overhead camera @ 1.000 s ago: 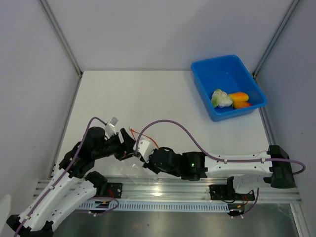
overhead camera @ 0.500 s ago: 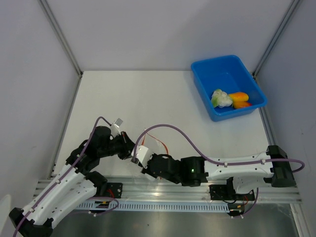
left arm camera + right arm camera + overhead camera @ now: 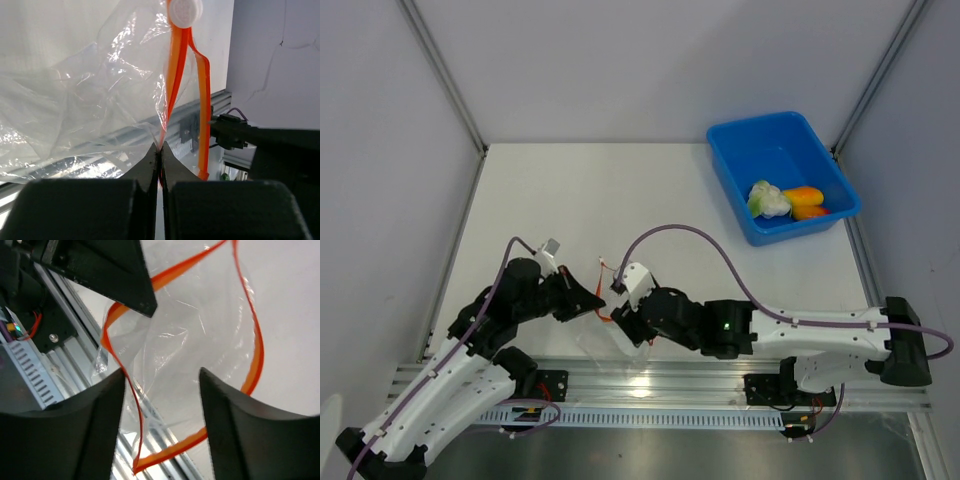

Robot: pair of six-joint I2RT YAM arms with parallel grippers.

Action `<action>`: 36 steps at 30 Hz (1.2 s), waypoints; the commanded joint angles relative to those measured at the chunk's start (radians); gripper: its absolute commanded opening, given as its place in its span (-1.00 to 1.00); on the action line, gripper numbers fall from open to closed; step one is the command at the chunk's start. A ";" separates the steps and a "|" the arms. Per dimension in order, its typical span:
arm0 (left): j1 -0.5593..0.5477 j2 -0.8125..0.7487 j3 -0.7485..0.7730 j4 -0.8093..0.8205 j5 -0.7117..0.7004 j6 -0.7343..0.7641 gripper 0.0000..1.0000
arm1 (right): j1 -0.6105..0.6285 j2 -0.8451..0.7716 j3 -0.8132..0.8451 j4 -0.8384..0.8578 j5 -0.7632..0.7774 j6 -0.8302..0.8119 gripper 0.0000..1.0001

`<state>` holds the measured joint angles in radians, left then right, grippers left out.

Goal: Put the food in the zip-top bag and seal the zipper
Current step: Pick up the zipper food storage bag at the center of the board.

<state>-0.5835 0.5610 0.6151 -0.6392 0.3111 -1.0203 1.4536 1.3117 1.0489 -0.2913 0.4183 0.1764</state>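
Mid-run note: bag-opening step, and no food was loaded yet.

The left fingers (image 3: 150,166) were pressed fully together. They pinched the thin orange-red zipper strip (image 3: 172,75) at the mouth edge of the small clear crinkly plastic zip-top bag (image 3: 75,110). Above the pinch the two halves of the strip ran apart and met again at a round white slider (image 3: 185,10), so the mouth stood open along that stretch.

The right fingers (image 3: 112,400) were spread wide and gripped nothing. The open loop of strip and film lay between and beyond them. I could not tell whether either finger touched the film.

From overhead, the bag sat between the two wrists at the near edge of the white table (image 3: 600,200), partly over the aluminium rail (image 3: 720,385). The food was well apart from it, in the blue plastic bin (image 3: 770,155) at the far right. There a white-and-green cauliflower-like lump (image 3: 767,200), a yellow-orange piece (image 3: 803,194) and a red-orange piece (image 3: 810,211) were bunched in the near corner.

Risks as judged:
- A single pinch on slick film could let the strip slide out if the right arm tugged the mouth wider.
- The mouth would probably collapse once the right arm left for the bin, since limp film holds no shape.
- Film draped over the rail could snag on it.
- A finger catching the slider could run the zipper closed too early.
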 commanded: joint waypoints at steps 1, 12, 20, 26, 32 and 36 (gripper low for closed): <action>-0.007 -0.009 0.040 -0.016 -0.055 0.034 -0.99 | -0.035 -0.123 -0.013 0.003 -0.035 0.075 0.34; -0.006 0.030 0.041 0.032 -0.078 0.061 -0.99 | -0.410 -0.221 0.114 -0.103 -0.081 0.112 0.68; -0.007 0.027 0.020 0.070 -0.033 0.089 -0.99 | -0.947 -0.030 0.310 -0.232 -0.153 0.189 0.81; -0.007 0.019 0.006 0.039 -0.001 0.124 -0.99 | -1.119 0.213 0.471 -0.305 -0.128 0.155 0.91; -0.007 -0.033 -0.023 0.027 0.002 0.143 -0.99 | -1.191 0.400 0.586 -0.345 -0.083 0.153 0.99; -0.007 -0.039 -0.012 0.010 -0.007 0.173 -0.99 | -1.236 0.486 0.646 -0.365 -0.038 0.163 0.99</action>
<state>-0.5854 0.5274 0.5953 -0.6209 0.2955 -0.8967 0.2462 1.7599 1.6222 -0.6247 0.3264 0.3382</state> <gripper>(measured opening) 0.005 0.993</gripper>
